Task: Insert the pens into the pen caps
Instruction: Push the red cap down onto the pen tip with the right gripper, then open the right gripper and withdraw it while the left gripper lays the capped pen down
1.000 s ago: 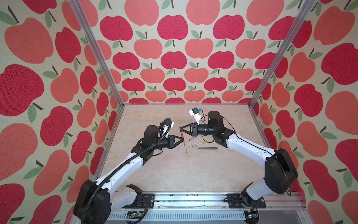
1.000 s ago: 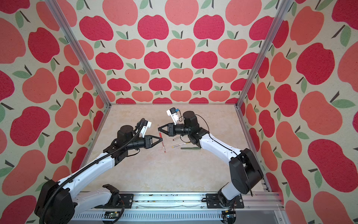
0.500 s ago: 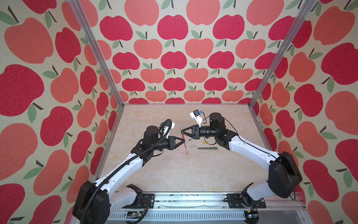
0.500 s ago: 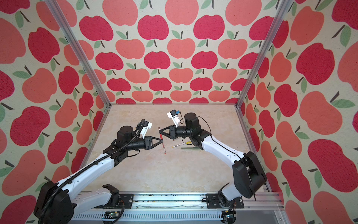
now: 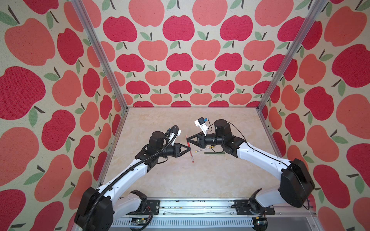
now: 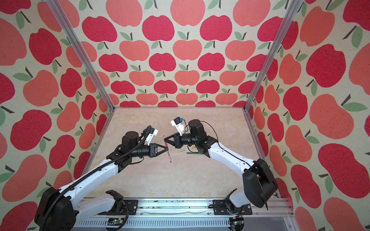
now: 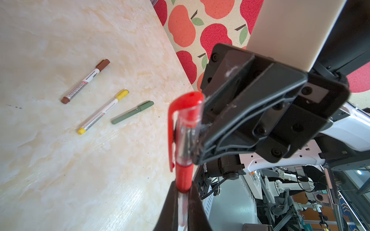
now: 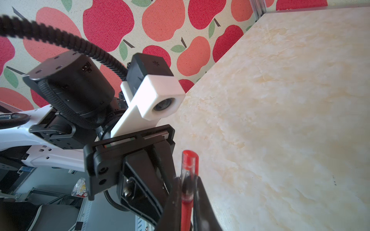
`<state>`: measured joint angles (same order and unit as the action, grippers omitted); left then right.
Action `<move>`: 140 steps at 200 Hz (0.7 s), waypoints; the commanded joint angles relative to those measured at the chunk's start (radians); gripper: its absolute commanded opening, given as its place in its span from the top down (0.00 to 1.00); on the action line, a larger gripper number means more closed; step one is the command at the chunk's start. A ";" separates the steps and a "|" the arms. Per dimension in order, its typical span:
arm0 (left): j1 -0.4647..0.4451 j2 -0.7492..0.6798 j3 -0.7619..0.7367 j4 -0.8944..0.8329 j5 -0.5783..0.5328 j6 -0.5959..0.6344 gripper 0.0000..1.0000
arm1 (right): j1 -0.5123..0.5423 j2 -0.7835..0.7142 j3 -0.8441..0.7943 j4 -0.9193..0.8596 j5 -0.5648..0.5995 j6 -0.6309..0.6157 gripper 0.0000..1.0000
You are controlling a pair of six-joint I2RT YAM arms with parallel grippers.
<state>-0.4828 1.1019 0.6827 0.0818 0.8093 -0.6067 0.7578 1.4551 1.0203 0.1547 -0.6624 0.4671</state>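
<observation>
You are on the last pairing, by the look of it. Your left gripper [image 7: 184, 192] is clamped on the red pen [image 7: 183, 178] at its red grip section. Your right gripper [image 8: 187, 188] is clamped on the red cap [image 7: 186, 112], the clear sleeve with the red top and clip [image 7: 170, 140]. Both pairs of fingers are pressed tight on what they hold, with no gap showing. The pen hangs in the air between them, clear of the table [image 7: 60, 180], and in both top views its free end trails past the left fingertips.

The cap's clear skirt appears to meet the grip section just beyond the left fingers [image 7: 170, 210], so the pen looks fully or nearly seated; whether it has clicked home you cannot tell. The next move likely calls for a short straight push along the pen's axis with both wrists in line, then opening one side only before you lay the pen down.

No tray or box is in view, so the caps are the only holders. Well apart from both grippers, on the table, lie the brown pen [image 7: 85, 81], yellow pen [image 7: 103, 112] and green pen [image 7: 132, 112]. Each appears to sit in its matching cap: brown cap [image 7: 103, 64], yellow cap [image 7: 122, 94], green cap [image 7: 146, 105].
</observation>
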 commanded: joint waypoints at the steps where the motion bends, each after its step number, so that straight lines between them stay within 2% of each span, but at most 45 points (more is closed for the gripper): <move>1: 0.050 -0.047 0.012 0.088 -0.119 0.002 1.00 | 0.027 -0.036 -0.027 -0.151 -0.065 -0.055 0.91; 28: 0.048 -0.042 0.010 0.088 -0.105 0.003 1.00 | 0.018 -0.039 -0.012 -0.141 -0.042 -0.053 0.86; 56: 0.037 -0.031 0.002 0.074 -0.081 0.011 1.00 | -0.015 -0.062 -0.015 -0.062 -0.019 0.003 0.74; 100: 0.034 -0.024 0.008 -0.031 -0.068 0.076 1.00 | -0.084 -0.121 -0.006 -0.010 -0.014 0.053 0.68; 118: 0.030 -0.019 0.028 -0.113 -0.062 0.136 1.00 | -0.124 -0.159 -0.017 -0.029 0.039 0.053 0.67; 140: -0.001 0.052 0.074 -0.260 -0.088 0.243 1.00 | -0.177 -0.206 -0.029 -0.099 0.149 0.040 0.65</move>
<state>-0.4553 1.1011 0.6975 -0.0021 0.7406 -0.5049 0.6273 1.3048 1.0115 0.1097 -0.6247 0.5034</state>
